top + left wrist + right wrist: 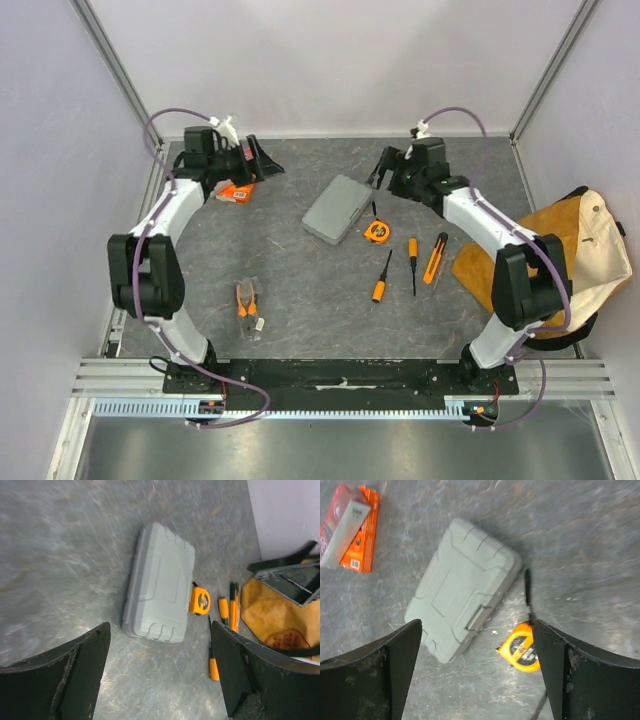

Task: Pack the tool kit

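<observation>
The grey tool case [338, 209] lies closed and flat in the middle of the table. It also shows in the left wrist view [160, 582] and in the right wrist view [462, 587]. An orange tape measure [377, 231] lies just right of it. Two orange-and-black screwdrivers [382, 277] [412, 255] and an orange utility knife [436, 258] lie further right. Orange pliers [247, 299] lie at the near left. My left gripper [262, 160] [160, 630] is open and empty, far left of the case. My right gripper [385, 165] [477, 625] is open and empty, above the case's far right.
Red-orange packets [236, 190] [355, 530] lie under the left arm at the far left. A tan canvas bag [560, 250] [272, 615] with black straps lies at the table's right side. White walls close in the back and both sides.
</observation>
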